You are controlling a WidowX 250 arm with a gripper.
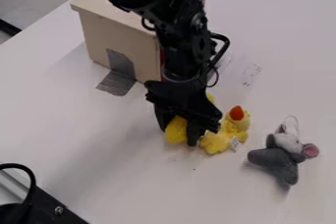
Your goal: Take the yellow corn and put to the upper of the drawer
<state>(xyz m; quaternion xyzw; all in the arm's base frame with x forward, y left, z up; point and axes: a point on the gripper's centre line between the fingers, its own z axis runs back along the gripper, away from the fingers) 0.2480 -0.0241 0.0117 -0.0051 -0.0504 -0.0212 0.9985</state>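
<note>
Camera view: corn [175, 131] held in the tool [179, 140], near end toward the bottom edge

The arm [181, 26] comes in from the top edge, passing in front of the drawer [108, 34], and its tool hangs down over the middle of the surface [125, 164]. The tool is narrowed onto the corn, one finger on either side, with the yellow filling the gap between. The corn is low at the surface, in front of the drawer and apart from it. Its rounded near end points to the bottom edge, a touch left. The far end is hidden by the tool, so I can't tell its full long axis. A bit of yellow peeks out at the tool's right edge, higher up; whether it is corn, I can't tell.

Just beside the tool, on its right in the view, is the yellow duck [228, 132], orange beak toward the top edge. Farther right lies the grey mouse [284, 153] with its pink ear. Grey tape [120, 68] runs down the drawer's side and out flat onto the surface. Dark smudges [251, 74] mark the surface up right. A black rail [49, 208] and cable [30, 181] sit in the lower left corner.
</note>
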